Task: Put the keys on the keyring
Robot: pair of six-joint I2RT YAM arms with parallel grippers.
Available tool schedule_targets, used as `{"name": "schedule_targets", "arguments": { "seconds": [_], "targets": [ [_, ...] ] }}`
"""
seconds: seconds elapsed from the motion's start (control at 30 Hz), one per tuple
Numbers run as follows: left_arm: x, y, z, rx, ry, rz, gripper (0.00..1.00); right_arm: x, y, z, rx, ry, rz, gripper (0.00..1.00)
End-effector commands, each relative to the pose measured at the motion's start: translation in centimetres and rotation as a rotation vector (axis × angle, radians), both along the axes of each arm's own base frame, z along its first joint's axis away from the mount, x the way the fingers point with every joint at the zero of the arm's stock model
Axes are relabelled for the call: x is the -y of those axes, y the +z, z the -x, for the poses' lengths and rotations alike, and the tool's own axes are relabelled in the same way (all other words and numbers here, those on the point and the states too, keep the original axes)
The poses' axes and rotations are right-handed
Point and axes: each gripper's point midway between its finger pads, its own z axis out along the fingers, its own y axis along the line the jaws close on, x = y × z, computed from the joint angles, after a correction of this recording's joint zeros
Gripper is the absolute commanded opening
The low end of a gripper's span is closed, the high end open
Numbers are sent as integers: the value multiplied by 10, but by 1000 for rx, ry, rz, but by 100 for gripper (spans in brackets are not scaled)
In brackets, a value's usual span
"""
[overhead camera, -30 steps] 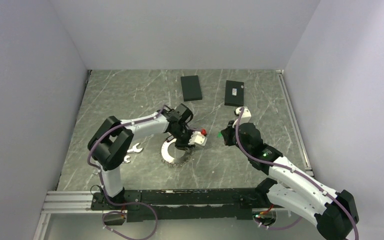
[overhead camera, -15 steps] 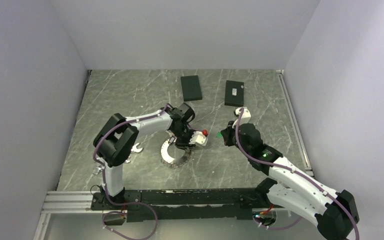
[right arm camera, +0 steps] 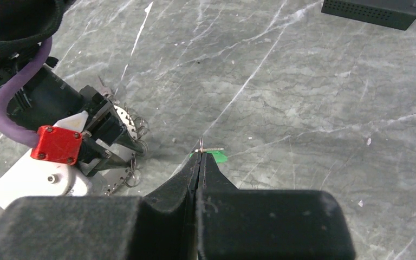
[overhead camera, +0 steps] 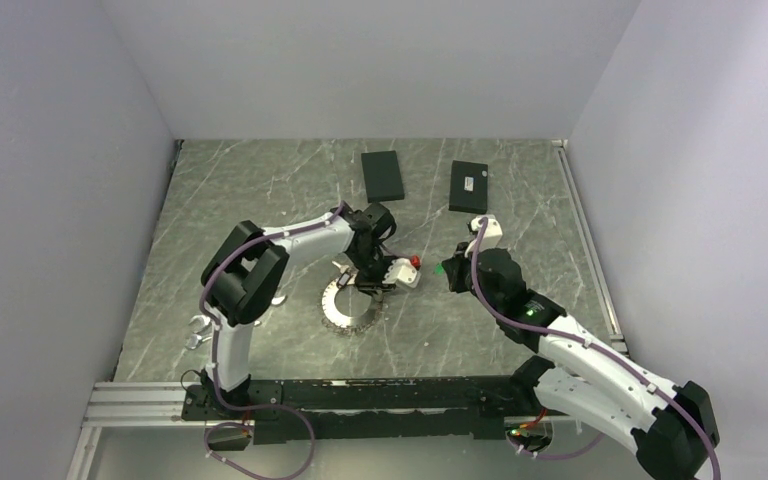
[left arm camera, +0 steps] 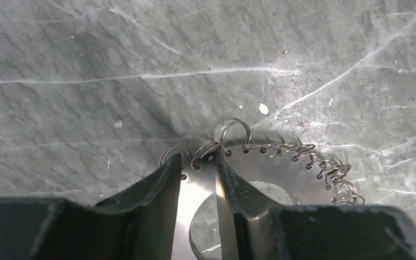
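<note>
The keyring (overhead camera: 345,312) is a silver toothed ring lying flat on the marble table, with small wire split rings along its edge. In the left wrist view, one part of its band (left arm camera: 197,187) lies between my left fingers. Both fingertips are at the band's outer edge. My left gripper (overhead camera: 372,281) is closing on that band at the ring's far side. My right gripper (right arm camera: 200,155) is shut on a small key with a green tag (right arm camera: 215,156). It holds the key well above the table to the right of the keyring (right arm camera: 124,122).
Two flat black boxes (overhead camera: 382,175) (overhead camera: 468,186) lie at the back of the table, and one also shows in the right wrist view (right arm camera: 371,8). Loose silver keys (overhead camera: 198,330) lie at the near left beside the left arm. Grey walls stand on three sides.
My left arm has swung to the right, and its gripper has moved a little towards the far right over the keyring's far edge. More of the ring shows now. The right arm has not moved.
</note>
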Motion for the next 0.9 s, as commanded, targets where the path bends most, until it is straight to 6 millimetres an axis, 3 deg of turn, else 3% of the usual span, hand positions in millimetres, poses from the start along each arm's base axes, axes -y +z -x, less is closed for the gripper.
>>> {"name": "schedule_targets", "arguments": {
  "seconds": [0.0,0.13,0.33,0.43,0.57,0.87],
  "targets": [
    [1,1,1,-16,-21,-14,34,-1,18,-6,71,-11,-26,0],
    [1,2,0,-5,-12,-7,31,-2,18,-5,75,-11,-24,0],
    [-1,3,-1,1,-2,-17,6,-2,18,-4,76,-9,-21,0],
    [1,9,-2,16,4,0,1,-3,18,-4,77,-7,-21,0],
    [5,21,-6,36,29,28,0,-3,18,-5,74,-7,-20,0],
    [11,70,-5,96,94,136,0,-11,27,-4,71,30,-30,0]
  ]
}}
